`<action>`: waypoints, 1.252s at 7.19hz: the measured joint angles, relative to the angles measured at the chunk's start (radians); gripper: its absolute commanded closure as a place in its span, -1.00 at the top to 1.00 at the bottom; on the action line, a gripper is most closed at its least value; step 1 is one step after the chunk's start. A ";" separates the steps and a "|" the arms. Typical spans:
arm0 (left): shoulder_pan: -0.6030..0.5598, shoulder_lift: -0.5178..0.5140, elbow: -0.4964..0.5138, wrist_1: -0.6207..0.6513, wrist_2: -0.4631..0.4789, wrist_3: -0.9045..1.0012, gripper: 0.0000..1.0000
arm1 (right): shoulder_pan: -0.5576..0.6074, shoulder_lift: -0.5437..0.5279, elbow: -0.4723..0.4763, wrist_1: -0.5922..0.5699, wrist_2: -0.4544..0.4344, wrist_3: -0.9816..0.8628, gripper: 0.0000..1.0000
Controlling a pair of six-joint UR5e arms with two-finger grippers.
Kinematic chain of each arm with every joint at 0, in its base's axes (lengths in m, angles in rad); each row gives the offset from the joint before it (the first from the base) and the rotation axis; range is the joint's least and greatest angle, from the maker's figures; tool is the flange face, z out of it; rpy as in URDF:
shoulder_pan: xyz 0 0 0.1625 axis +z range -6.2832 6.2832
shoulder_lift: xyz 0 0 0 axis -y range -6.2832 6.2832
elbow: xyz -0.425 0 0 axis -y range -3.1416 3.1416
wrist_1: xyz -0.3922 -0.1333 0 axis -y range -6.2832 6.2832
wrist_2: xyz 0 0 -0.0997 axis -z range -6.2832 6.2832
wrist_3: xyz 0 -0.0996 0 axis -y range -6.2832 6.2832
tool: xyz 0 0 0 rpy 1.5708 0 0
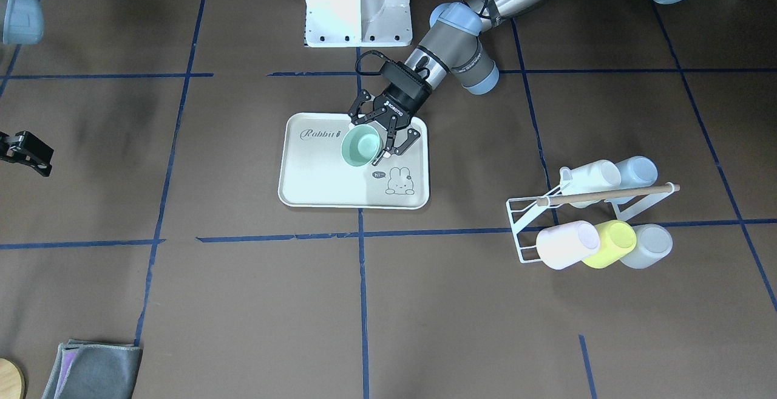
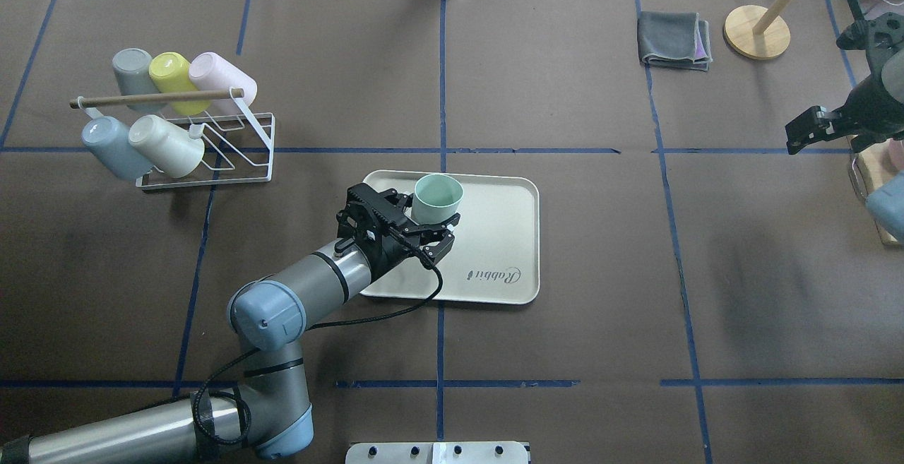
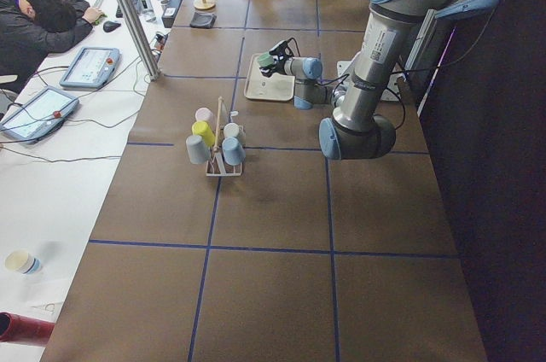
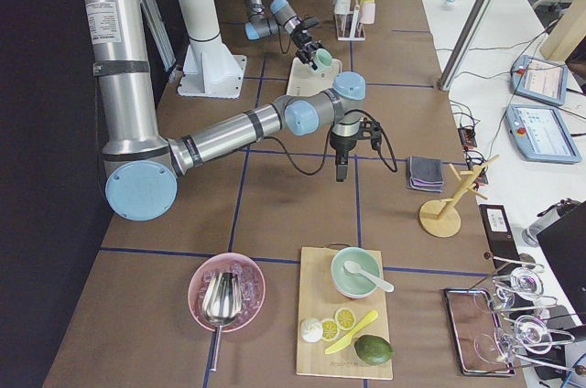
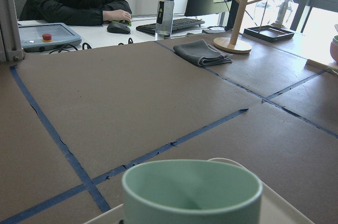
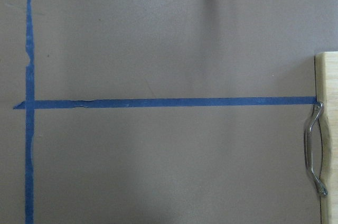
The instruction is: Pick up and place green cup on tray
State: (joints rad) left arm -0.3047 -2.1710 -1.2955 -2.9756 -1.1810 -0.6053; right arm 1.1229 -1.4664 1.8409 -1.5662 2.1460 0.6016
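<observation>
The green cup (image 1: 360, 147) is held over the middle of the cream tray (image 1: 322, 186), beside the "Rabbit" script. My left gripper (image 1: 366, 141) reaches in from the robot's side, its fingers against the cup's two sides, shut on it. From overhead the cup (image 2: 438, 199) is over the tray, held in the left gripper (image 2: 431, 208). The left wrist view shows the cup's rim (image 5: 191, 184) close up. My right gripper (image 2: 791, 145) hangs empty and open at the table's right end, far from the tray.
A white wire rack (image 2: 205, 174) with several cups, among them a yellow one (image 2: 169, 72), stands at the far left. A folded grey cloth (image 2: 674, 40) and a wooden stand (image 2: 756, 33) lie far right. A cutting board (image 6: 328, 129) lies under the right wrist.
</observation>
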 measured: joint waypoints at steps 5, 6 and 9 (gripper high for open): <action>0.001 -0.035 0.051 -0.005 -0.006 0.043 0.60 | 0.000 -0.002 0.000 0.000 0.000 0.001 1.00; 0.001 -0.035 0.051 -0.002 -0.005 0.053 0.67 | 0.000 -0.002 0.000 0.000 0.000 0.002 1.00; 0.001 -0.036 0.049 0.000 -0.003 0.059 0.97 | 0.000 -0.003 0.001 0.000 0.000 0.003 1.00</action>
State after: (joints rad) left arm -0.3037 -2.2069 -1.2463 -2.9760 -1.1844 -0.5459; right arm 1.1229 -1.4696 1.8421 -1.5662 2.1460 0.6047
